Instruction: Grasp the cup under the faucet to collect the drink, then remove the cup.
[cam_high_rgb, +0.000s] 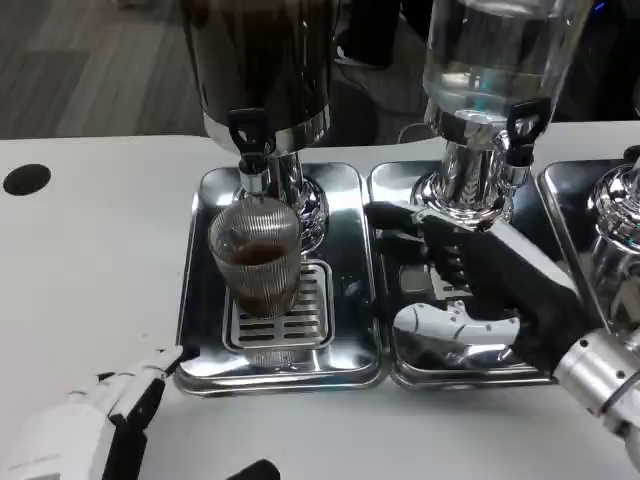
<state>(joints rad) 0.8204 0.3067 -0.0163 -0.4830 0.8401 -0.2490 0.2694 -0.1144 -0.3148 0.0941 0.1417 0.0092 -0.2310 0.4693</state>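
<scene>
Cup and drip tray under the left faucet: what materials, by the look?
Cup: likely clear glass or hard plastic, ribbed wall; the dark drink shows through it. The look does not settle which.
Drip tray: polished metal, probably stainless steel; mirror reflections across its surface, with a slotted grate under the cup.

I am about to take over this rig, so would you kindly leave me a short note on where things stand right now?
Left hand: at the table's near edge, in front of the left tray, holding nothing, fingers apart.
Right hand: over the middle tray, below the clear dispenser, holding nothing.
Cup: ribbed glass standing on the left tray's grate, under the faucet of the dark dispenser, with some dark drink in it.
Done: cup in place, some drink collected.
Left: finish filling if needed, grasp the cup and take it away.
</scene>
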